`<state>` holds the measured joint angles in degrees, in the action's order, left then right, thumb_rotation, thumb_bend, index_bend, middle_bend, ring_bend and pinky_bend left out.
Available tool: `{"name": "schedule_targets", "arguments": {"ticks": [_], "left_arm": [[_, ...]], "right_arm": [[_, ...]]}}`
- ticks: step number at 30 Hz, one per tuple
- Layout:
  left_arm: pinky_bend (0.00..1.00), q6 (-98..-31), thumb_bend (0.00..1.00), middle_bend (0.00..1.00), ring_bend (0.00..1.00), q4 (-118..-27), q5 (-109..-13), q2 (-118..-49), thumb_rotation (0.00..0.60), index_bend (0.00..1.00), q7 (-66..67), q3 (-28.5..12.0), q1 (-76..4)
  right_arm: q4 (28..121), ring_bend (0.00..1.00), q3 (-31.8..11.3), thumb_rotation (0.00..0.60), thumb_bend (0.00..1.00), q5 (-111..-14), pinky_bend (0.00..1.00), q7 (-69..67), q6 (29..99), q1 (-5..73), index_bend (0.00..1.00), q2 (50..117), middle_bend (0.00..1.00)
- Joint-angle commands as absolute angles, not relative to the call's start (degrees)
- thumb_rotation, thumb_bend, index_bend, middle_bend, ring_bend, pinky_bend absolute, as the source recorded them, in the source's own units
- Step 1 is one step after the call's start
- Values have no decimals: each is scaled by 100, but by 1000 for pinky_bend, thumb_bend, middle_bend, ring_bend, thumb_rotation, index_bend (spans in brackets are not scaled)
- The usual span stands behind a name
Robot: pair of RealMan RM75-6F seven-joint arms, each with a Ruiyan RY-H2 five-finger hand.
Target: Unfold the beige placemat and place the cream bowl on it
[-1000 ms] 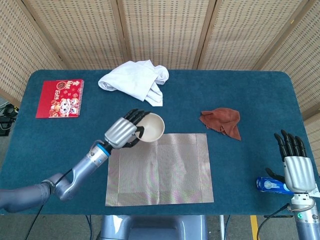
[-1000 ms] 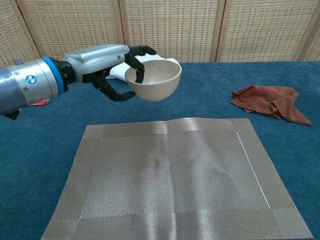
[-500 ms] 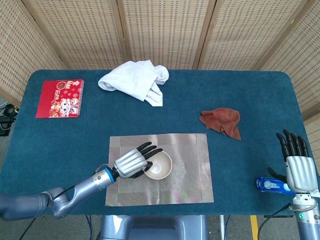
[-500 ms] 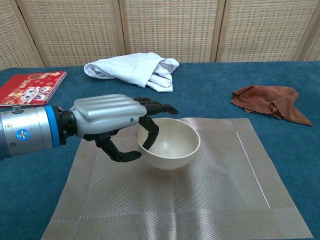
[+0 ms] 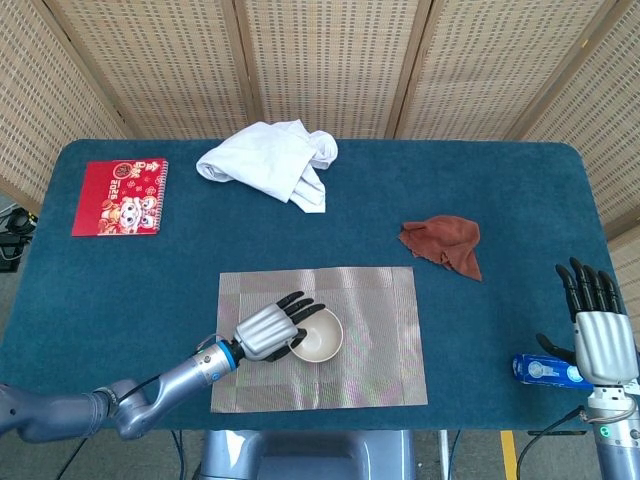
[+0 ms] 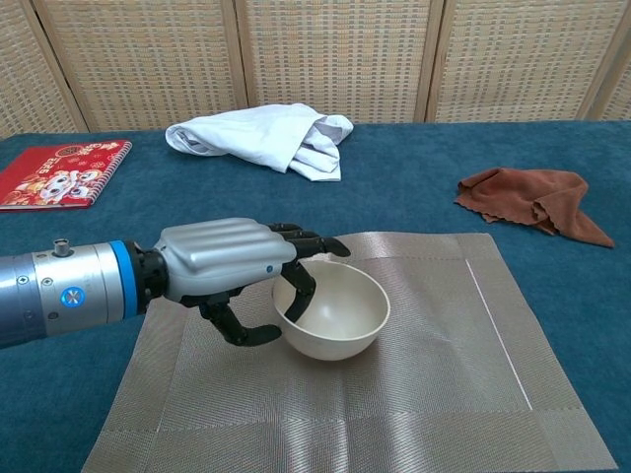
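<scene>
Left hand (image 6: 229,271) holds the cream bowl (image 6: 333,310) by its left rim, one dark finger hooked down inside the wall, the thumb curled under the outside, and the other fingers lying out flat over the rim. The bowl sits upright on the beige placemat (image 6: 463,365), left of the mat's middle and nearer its far edge than its near one in the chest view; whether its foot bears fully on the weave or is held just off it cannot be told, though it looks down or very nearly so. From the hand, the bowl lies directly to the right, so the way out for the fingers is up and back to the left, toward the left edge of the mat. The placemat lies spread flat near the front edge of the table (image 5: 520,190), its long sides running left to right, with faint fold creases showing.

Further right and nearer the back, a rust-brown cloth (image 5: 443,241) lies crumpled, just off the mat's back right corner. At the front right corner, the right hand (image 5: 598,338) is held level with its fingers straight and apart, holding nothing, just beside a blue packet (image 5: 540,370), and far from the bowl.

My judgement is that the placing is all but done, and what is left is for the left hand to let go without dragging the bowl.
</scene>
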<state>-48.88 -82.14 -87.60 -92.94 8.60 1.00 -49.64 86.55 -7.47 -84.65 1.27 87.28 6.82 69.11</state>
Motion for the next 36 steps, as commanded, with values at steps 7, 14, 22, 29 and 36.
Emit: {"name": "schedule_targets", "arguments": {"ticks": [7,14,22,29,36], "left_arm": [[0,-4917,124,0,0,-8591,-8629,-8986,419,0,1010,49,-4899],[0,-5673,112,0,0,-9149,-8761,-8367,415,0,1044,-210,-4668],[0,-6584,111,0,0,-9940,-7961,-7315,398,0,1672,-500,-3957],[0,-7309,108,0,0,-10183,-7356,-7000,384,0,1587,-333,-3133],[0,-7883,109,0,0,-9838,-7486,-6824,390,0,694,22,-2301]], "right_arm": [[8656,0,-741,600,0,-8505,0,94,8755,678,0,6904,0],[8690,0,-720,600,0,-8564,0,109,8799,666,0,6896,0],[8781,0,-698,600,0,-8647,0,128,8891,630,0,6857,0],[8812,0,-680,600,0,-8692,0,132,8917,619,0,6846,0],[8796,0,-698,600,0,-8669,0,134,8947,599,0,6831,0]]}}
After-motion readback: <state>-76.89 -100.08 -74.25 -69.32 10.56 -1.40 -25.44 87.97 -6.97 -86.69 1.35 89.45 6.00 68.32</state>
